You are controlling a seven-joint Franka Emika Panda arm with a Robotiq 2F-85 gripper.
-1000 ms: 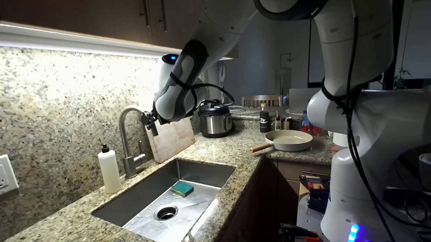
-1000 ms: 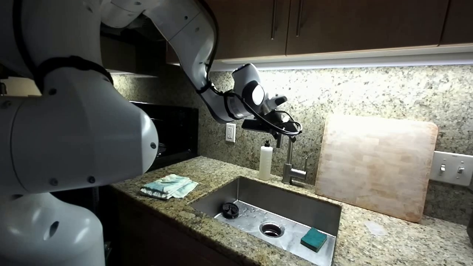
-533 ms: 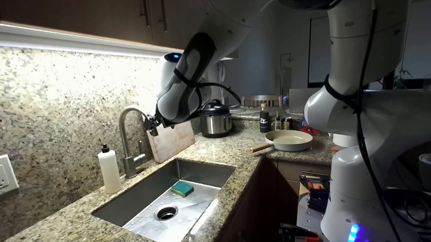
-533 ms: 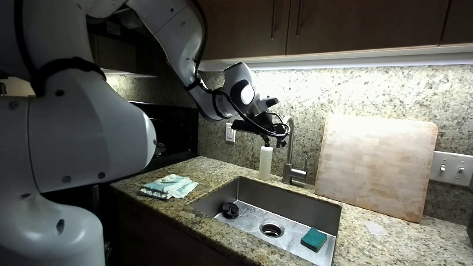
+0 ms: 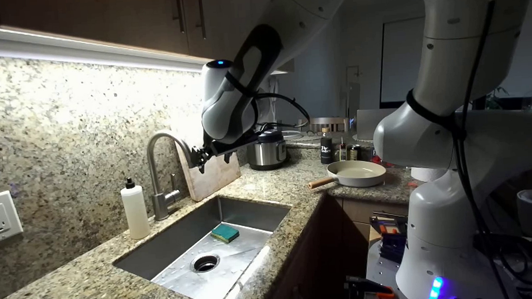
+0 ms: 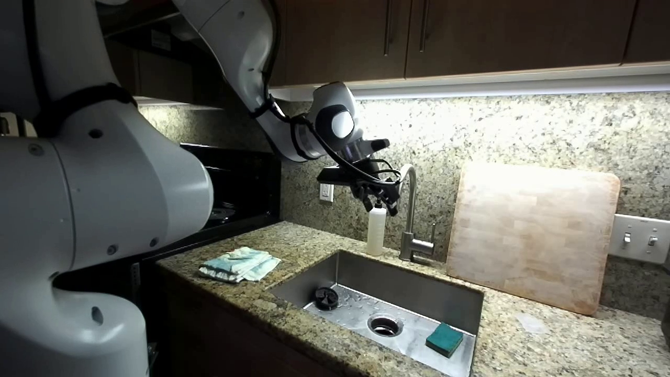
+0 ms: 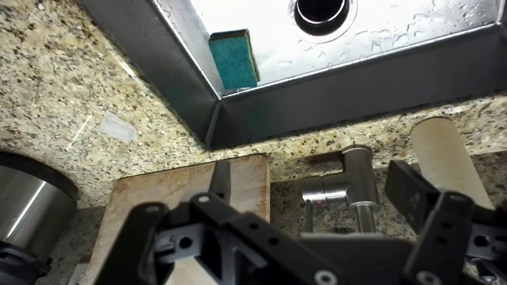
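Pincer [image 7: 311,182]: spread, its two fingers [image 7: 222,180] well apart and aimed downward; you see nothing pinched between them.
Faucet [image 5: 153,172]: the nearest thing, its curved spout just beside the pincer; in the wrist view its base and lever show in the gap between the fingers. You cannot tell whether spout and pincer touch.
Pale bottle [image 5: 135,211]: upright, lower than the pincer, off past one finger, which partly covers it in the wrist view.
Cutting board [image 6: 528,235]: leaning, off past the pincer's opposite finger, partly covered by it in the wrist view.
Sink [image 6: 403,288]: below the pincer.
Sponge [image 5: 225,232]: below the pincer, lying flat in the sink near a corner.
Spout clearance: judging from here, the point to watch. Check it in both exterior views before you shift the pincer, because the wrist view does not clearly show the spout's end. Small, slow moves suit so tight a spot; a sideways swing could knock the spout, and dipping toward the bottle could tip it.
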